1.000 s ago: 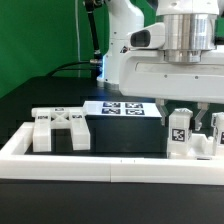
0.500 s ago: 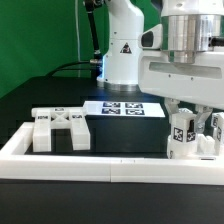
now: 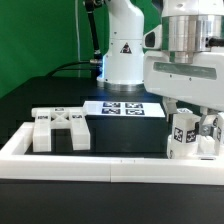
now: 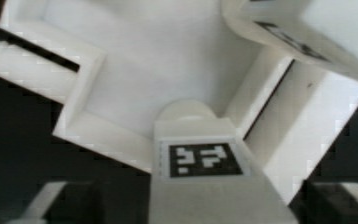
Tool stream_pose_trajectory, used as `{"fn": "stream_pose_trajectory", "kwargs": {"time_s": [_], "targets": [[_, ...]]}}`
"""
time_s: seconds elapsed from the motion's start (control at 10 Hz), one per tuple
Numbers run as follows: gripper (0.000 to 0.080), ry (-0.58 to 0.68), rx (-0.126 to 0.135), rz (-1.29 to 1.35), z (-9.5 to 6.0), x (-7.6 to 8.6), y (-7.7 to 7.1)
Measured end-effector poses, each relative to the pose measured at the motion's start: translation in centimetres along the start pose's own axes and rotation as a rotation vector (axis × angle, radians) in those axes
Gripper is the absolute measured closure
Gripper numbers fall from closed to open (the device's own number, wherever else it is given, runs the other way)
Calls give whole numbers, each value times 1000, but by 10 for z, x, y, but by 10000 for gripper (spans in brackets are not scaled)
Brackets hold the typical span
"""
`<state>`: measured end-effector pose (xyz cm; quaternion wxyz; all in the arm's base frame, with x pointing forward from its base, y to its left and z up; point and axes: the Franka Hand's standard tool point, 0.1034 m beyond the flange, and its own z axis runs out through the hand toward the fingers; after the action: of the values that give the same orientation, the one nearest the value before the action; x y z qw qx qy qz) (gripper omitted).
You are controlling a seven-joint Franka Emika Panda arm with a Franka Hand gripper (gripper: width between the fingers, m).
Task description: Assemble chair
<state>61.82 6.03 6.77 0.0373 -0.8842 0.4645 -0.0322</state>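
Since the matte black tabletop (image 3: 40, 100) fills most of the exterior view, starting there: green curtain backdrop (image 3: 40, 30) from 9 to 12 o'clock, my white arm base (image 3: 125, 60) at 12, a black cable (image 3: 72, 68) along the far table edge at 10.

Long low white border rail (image 3: 90, 165) runs across from 8 to 4 o'clock and turns back at the 8 o'clock corner, fencing the parts. Inside it:
- flat white plastic chair piece with crossed ribs (image 3: 60, 128) at 9 o'clock, near the rail corner
- upright chunky white plastic chair block (image 3: 181, 136) at 3 o'clock, standing just behind the rail
- second white tagged piece (image 3: 210, 130) just beside that block, cut by the frame edge; can't tell which part it is
- the marker board (image 3: 122, 108), flat at centre, farther back, between the two chair parts

My pincer (image 4: 194, 205) hangs over the upright block, jaws apart. Wrist view shows a blurred finger (image 4: 48, 203) on each side of the block, dark gap both sides, no contact.

Labels: a square black-and-white tag (image 4: 202, 158) on the block faces my wrist camera; more tags on the crossed piece and in rows on the marker board. Triangular sticker (image 3: 125, 47) on the arm base, too small to read.
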Motion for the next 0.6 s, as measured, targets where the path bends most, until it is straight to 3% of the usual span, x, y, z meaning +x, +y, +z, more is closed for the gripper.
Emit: {"fn": "stream_pose_trajectory", "kwargs": {"time_s": [0.6], "targets": [[150, 8, -2, -633, -2, 2, -1]]}}
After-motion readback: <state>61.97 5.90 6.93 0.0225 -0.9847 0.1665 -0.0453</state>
